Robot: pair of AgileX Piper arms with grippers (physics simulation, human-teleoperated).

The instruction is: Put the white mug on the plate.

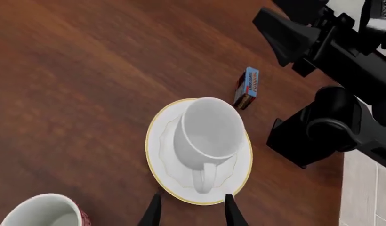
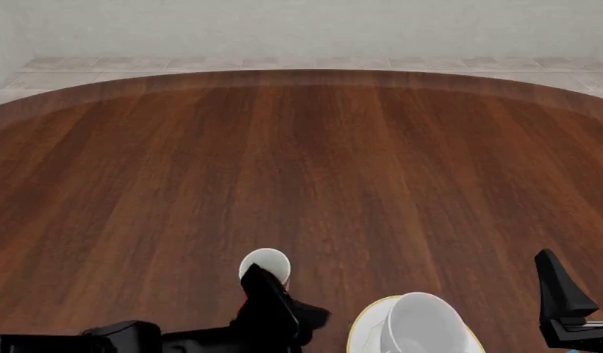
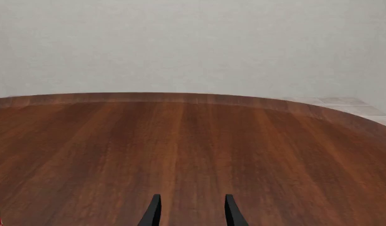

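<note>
Left gripper (image 1: 192, 212) spread apart, fingertips parted and empty, poised above the near edge of the plate (image 1: 156, 155) with nothing between the fingers. Right gripper (image 3: 191, 212) likewise parted and empty, pointing out over bare table (image 3: 193, 146), touching nothing.

One white mug (image 1: 207, 134) standing upright on the plate, handle turned toward the left gripper, interior empty. In the front view, white mug (image 2: 421, 323) and plate (image 2: 365, 327) at the near edge of the table, right of centre. One plate in all, carrying only the mug.

One red mug (image 1: 45, 212) with a white inside, upright on the table (image 1: 86, 84) and well apart from the plate; in the front view, red mug (image 2: 266, 265) sitting left of the plate, partly hidden by the left arm, empty as far as visible. Two mugs in all.

One small blue-and-red box (image 1: 247, 88) standing on the table just beside the plate's rim, not touching the mug.
</note>
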